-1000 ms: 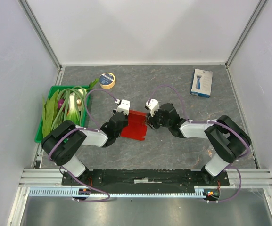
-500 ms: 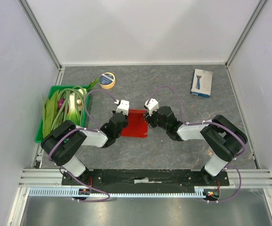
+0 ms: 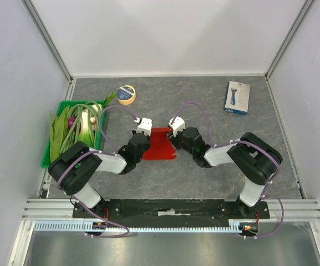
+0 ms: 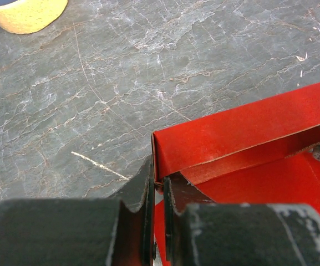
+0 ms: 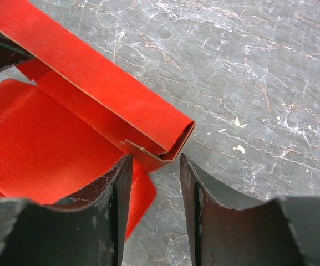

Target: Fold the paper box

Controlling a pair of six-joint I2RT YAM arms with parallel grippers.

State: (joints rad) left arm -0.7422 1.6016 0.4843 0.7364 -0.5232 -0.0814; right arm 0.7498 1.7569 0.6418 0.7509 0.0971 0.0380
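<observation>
"While the left gripper (image 4: 158, 185) is clamped shut on the left corner of the bright red, glossy thin-cardboard paper box (image 4: 248, 124), what should the right gripper (image 5: 155, 160) do?"

"Its fingers stand apart, straddling the rolled-over right corner without pinching. Probably best to close gently on that fold and press along the crease. The box lies mid-way across the grey marbled table (image 3: 204, 111), with a yellow tape roll (image 3: 126, 95) well beyond."
</observation>
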